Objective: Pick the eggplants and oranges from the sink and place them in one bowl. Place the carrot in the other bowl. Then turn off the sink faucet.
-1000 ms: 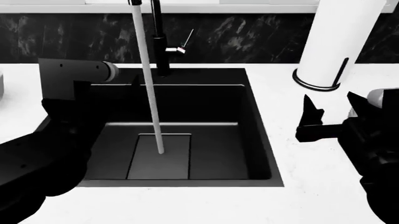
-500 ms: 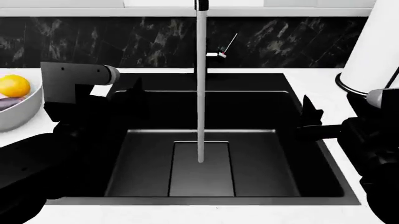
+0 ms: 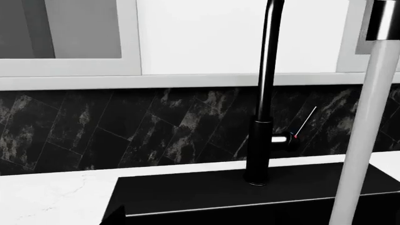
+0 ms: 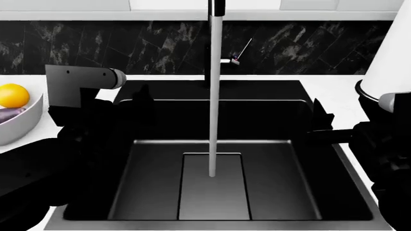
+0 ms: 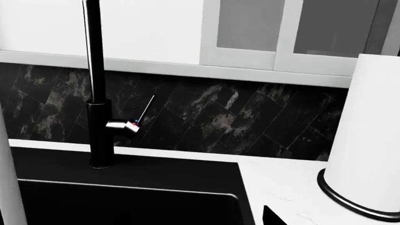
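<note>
One step appears to remain: shutting off the faucet (image 4: 216, 43), whose white stream of water (image 4: 213, 120) falls onto the bare floor panel of the sink (image 4: 270, 159). No produce lies in the basin; the orange (image 4: 13, 95) and the eggplant (image 4: 9, 114) rest in the pale bowl (image 4: 26, 126) on the surface (image 4: 321, 82) at the left edge of the head view. The carrot and the other bowl are out of view. The lever (image 5: 138, 117), a thin rod angled upward from a silver stub with a red mark, projects from the faucet column toward the right arm's side, well apart from both hands. The right hand (image 4: 319, 126) hovers over the sink's right rim, the left hand (image 4: 142, 103) over its left rim; whether either is released or clenched cannot be told. The right hand looks better placed: it should approach the rod from above and press it down steadily, clear of the paper towel holder (image 5: 368, 140).
</note>
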Motion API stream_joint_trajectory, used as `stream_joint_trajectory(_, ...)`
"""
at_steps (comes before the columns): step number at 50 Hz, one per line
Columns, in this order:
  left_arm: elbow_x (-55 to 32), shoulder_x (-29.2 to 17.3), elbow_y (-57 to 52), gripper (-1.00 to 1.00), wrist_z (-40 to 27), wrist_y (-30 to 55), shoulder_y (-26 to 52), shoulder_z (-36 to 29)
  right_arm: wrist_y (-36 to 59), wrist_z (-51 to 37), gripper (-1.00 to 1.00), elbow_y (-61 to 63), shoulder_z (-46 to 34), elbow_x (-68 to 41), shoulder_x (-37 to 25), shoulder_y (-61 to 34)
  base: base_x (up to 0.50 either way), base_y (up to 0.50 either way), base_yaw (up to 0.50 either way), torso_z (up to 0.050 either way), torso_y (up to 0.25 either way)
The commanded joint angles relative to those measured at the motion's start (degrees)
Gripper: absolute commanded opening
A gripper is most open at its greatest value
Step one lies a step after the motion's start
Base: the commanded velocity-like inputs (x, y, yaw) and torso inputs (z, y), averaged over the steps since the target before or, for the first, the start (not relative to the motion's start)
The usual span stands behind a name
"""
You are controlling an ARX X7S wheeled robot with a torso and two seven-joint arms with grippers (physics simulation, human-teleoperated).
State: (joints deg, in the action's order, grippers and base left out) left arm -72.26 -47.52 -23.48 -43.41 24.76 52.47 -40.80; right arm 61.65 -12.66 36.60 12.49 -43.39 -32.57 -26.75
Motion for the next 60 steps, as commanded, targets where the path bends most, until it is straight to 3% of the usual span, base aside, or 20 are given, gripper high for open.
stream_joint_trajectory(1, 0.4, 0.3, 0.1, 1.00, 0.2, 0.0, -0.3, -0.3, -0.7, 0.1, 1.00, -0.1, -0.2, 0.2, -0.1, 0.7, 0.11, 0.00, 0.00, 0.000, 0.000)
stream_joint_trajectory(24, 0.3, 0.1, 0.1, 1.00, 0.2, 0.4, -0.5, -0.5, -1.2, 0.0, 1.00, -0.4, -0.8, 0.2, -0.1, 2.0, 0.22, 0.00, 0.00, 0.000, 0.000)
stream_joint_trajectory(52, -0.7, 0.0, 0.3, 1.00, 0.4, 0.1, -0.6, 0.1, 0.0, -1.1, 1.00, 0.0, 0.8, -1.6, 0.5, 1.6, 0.00, 0.00, 0.00, 0.000, 0.000)
stream_joint_trajectory(53, 6.6, 18.9, -5.4, 1.00, 9.1, 31.2, -23.7, 39.3, -14.9, 5.6, 1.00, 0.8, 2.9, 6.4, 9.1, 8.5, 0.00, 0.00, 0.00, 0.000, 0.000)
stream_joint_trajectory(54, 15.1, 18.8, -5.3, 1.00, 12.6, 30.5, -15.1, 32.2, -6.3, 5.0, 1.00, 1.7, 2.9, 5.8, 4.9, 0.0, 0.00, 0.00, 0.00, 0.000, 0.000)
stream_joint_trajectory(56, 15.2, 18.8, -5.7, 1.00, 12.0, 30.7, -12.6, 32.6, 5.3, 5.0, 1.00, 1.9, 2.6, 5.5, 5.0, -0.8, 0.00, 0.00, 0.00, 0.000, 0.000)
stream_joint_trajectory(60, 14.4, 18.0, -5.9, 1.00, 12.4, 31.8, -11.7, 32.3, 6.2, 4.7, 1.00, 1.9, 3.0, 5.1, 4.6, -1.4, 0.00, 0.00, 0.00, 0.000, 0.000)
